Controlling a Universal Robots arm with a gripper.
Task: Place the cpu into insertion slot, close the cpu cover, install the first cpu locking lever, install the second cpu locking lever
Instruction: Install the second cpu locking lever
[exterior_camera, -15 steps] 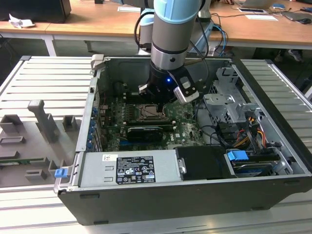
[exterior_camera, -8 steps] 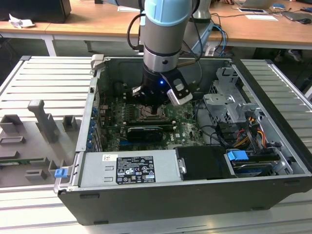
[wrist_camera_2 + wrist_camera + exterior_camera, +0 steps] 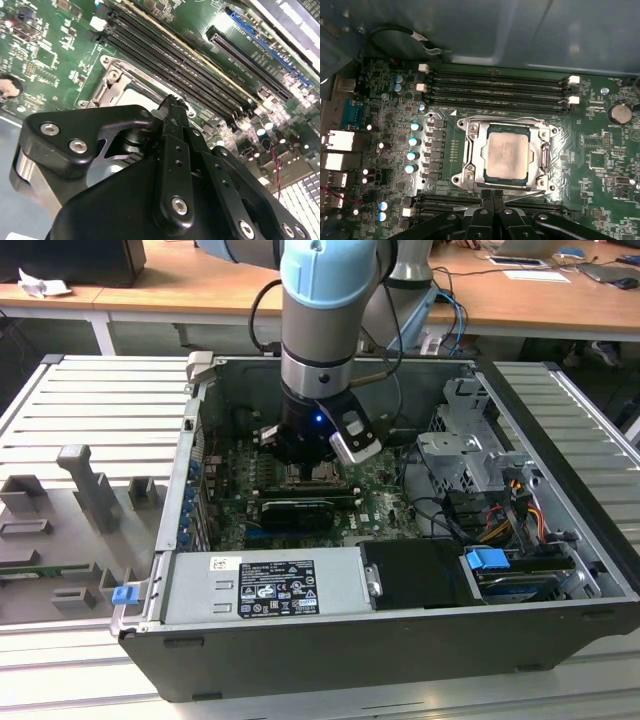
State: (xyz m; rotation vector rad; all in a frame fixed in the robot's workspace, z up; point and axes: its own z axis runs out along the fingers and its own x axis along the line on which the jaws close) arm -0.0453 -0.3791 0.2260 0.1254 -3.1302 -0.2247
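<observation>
Jaws (image 3: 492,197) clenched, empty, at edge of thin silver-grey metal cpu cover (image 3: 470,155), closed over dull silver cpu (image 3: 507,154); you risk scraping motherboard w/ slip.

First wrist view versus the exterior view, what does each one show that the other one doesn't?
The first wrist view shows the cpu seated in the insertion slot, with the cpu cover closed around it, and the memory slots beside it. The exterior view adds the computer case, the power supply, the drive cage and the arm reaching in. Both show the green motherboard and the gripper above the socket.
</observation>
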